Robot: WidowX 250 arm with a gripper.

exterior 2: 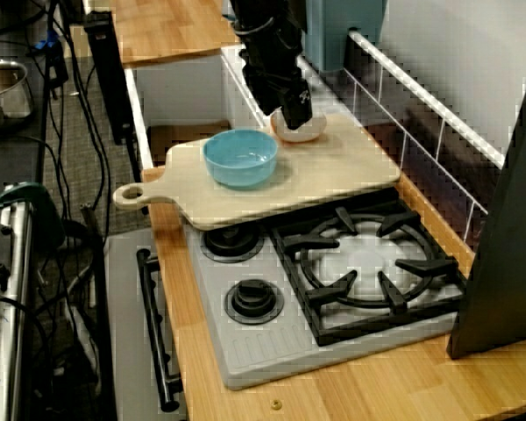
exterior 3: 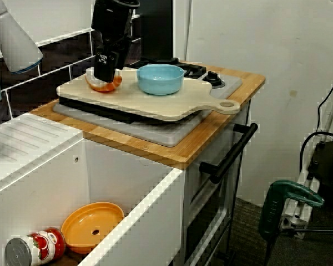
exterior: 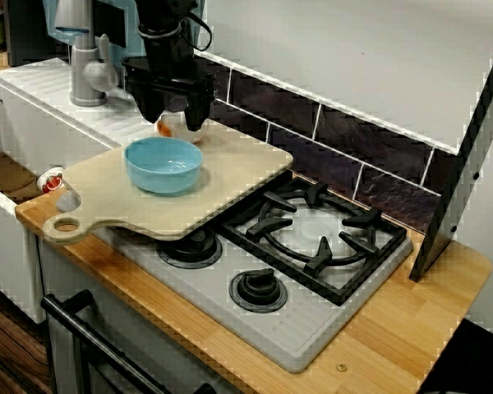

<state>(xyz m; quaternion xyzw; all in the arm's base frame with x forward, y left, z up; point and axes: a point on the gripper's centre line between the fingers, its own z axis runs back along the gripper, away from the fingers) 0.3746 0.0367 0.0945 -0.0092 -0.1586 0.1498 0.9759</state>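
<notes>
the pincer (exterior: 174,120) is down at the far corner of the cutting board (exterior: 238,168), which lies across the left side of the stove (exterior: 300,328) on the wooden counter (exterior: 411,328). its two fingers stand apart with a small bowl (exterior: 171,130) between them, part of it orange. whether they press on it or merely flank it i cannot tell. the small bowl sits flat on the board, near the tiled wall (exterior: 345,139), so by my reading nothing is lifted yet. just beside it, toward the board's handle, stands an empty blue bowl (exterior: 163,164).

in the view over the sink (exterior 3: 139,221), a tin (exterior 3: 30,250) pictured with tomatoes and an orange plate (exterior 3: 92,224) lie inside. no writing on the tin, nor on the pincer's white sticker (exterior 3: 104,59), can be read.
</notes>
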